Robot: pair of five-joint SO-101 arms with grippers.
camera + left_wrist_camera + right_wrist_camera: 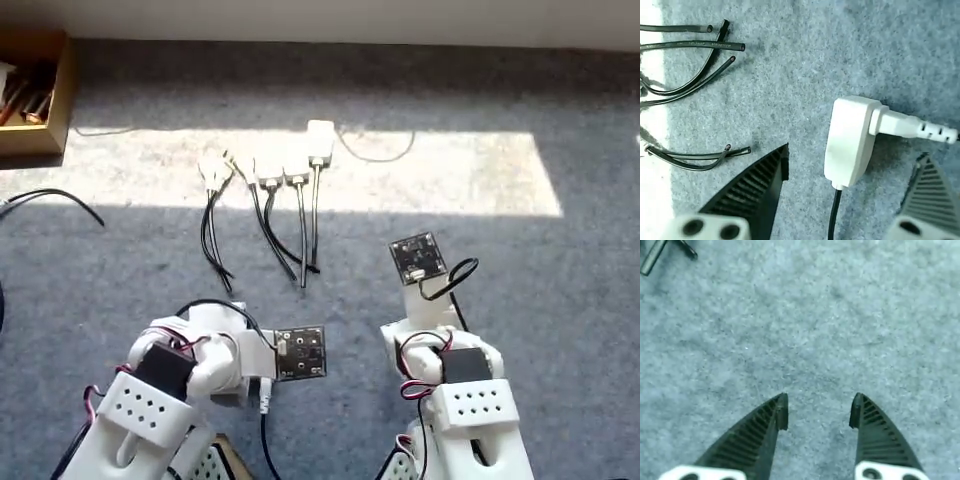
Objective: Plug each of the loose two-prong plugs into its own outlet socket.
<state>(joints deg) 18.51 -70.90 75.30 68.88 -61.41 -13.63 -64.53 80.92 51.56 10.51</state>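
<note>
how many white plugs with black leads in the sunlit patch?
5 plugs: two close together at the left, two side by side in the middle, one farther back at the right. None seems hidden.

No legible text; faint print on black cable (690,45) unreadable.

Several plugs (270,170) are laid beyond the arms (150,400), cords (270,235) trailed toward them. A box (35,90) is set far left; another plug (847,140) is placed by the left gripper (855,152).
</note>
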